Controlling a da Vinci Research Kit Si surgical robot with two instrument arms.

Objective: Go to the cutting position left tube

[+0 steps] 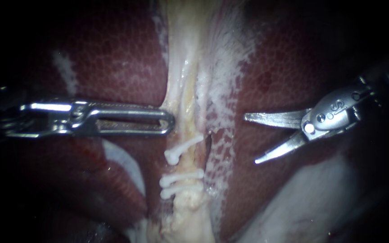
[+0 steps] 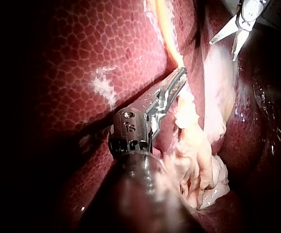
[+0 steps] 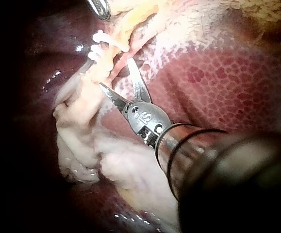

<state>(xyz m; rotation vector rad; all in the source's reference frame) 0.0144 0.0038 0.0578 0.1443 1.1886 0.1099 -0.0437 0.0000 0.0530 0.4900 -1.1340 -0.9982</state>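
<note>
- The right wrist view shows the right instrument (image 3: 115, 72) with its curved blades parted wide, just beside the pale, fibrous tube (image 3: 105, 64).
- The endoscope view shows three white clips (image 1: 182, 178) crossing the tube.
- The left instrument (image 1: 170, 122) has its slotted jaws clamped on the tube's edge, against the mottled liver (image 1: 113, 58).

The liver (image 1: 113, 58) serves as the bed here, dark red and mottled, filling the endoscope view from 9 to 3 o'clock. On it a pale tube (image 1: 186, 112) runs from 12 down to 6 o'clock (fringed with whitish film (image 1: 223, 67) on its 3 o'clock side). Three white clips (image 1: 182, 177) cross the tube toward 6 o'clock from centre, the lower two close together.
</note>
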